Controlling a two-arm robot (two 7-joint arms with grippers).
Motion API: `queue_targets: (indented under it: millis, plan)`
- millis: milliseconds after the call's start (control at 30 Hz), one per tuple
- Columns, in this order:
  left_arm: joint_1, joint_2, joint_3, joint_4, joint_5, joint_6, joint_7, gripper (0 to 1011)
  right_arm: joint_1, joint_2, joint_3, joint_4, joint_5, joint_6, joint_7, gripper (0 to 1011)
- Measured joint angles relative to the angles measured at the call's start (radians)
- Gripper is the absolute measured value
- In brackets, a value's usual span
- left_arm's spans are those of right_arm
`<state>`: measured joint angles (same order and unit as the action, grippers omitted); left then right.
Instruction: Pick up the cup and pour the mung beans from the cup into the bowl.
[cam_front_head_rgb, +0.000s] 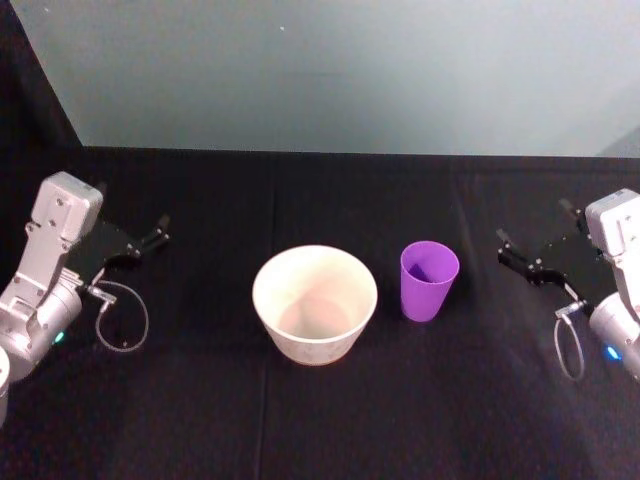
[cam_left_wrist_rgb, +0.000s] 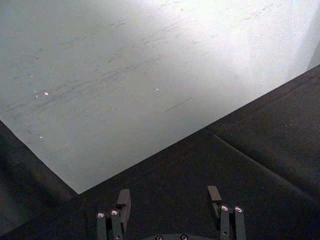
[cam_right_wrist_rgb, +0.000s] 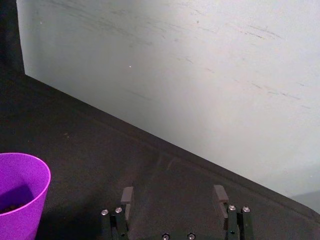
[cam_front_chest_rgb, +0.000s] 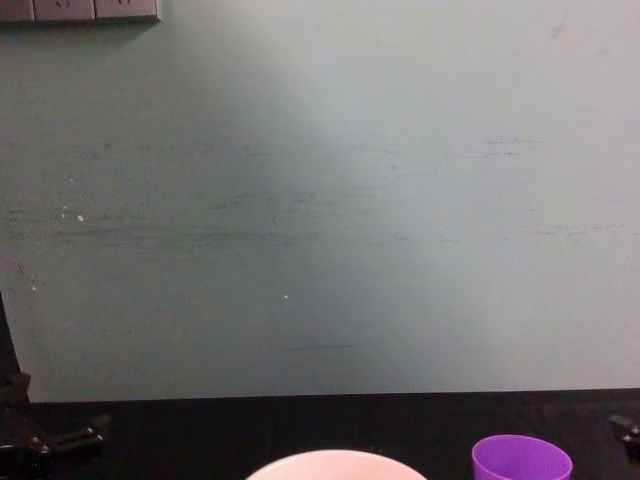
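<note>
Black cloth table (cam_front_head_rgb: 320, 430), pale wall behind. Purple cup (cam_front_head_rgb: 429, 282) upright just right of pinkish-white bowl (cam_front_head_rgb: 314, 346), not touching. Left gripper (cam_front_head_rgb: 157, 232) and right gripper (cam_front_head_rgb: 506, 250) hover at table sides, claws wide, empty.

Dim, even light; pale glare across the wall (cam_left_wrist_rgb: 200, 30)

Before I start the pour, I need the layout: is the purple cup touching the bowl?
Apart. The head view shows a strip of black cloth between the cup and the bowl.
</note>
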<state>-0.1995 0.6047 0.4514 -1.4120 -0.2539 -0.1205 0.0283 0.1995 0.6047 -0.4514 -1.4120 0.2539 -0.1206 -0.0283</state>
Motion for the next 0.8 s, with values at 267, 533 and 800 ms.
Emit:
queue_targets:
  millis: [267,533,800]
  plan:
    - [0.000,0.000,0.000,0.000,0.000,0.000,0.000,1000,-0.019,0.005,0.006,-0.012,-0.004,-0.016,0.001,1004]
    - [0.000,0.000,0.000,0.000,0.000,0.000,0.000,1000,-0.101,0.023,0.039,-0.052,0.055,-0.085,0.076,1004]
    - [0.000,0.000,0.000,0.000,0.000,0.000,0.000,1000,-0.135,0.026,0.049,-0.041,0.147,-0.149,0.240,1004]
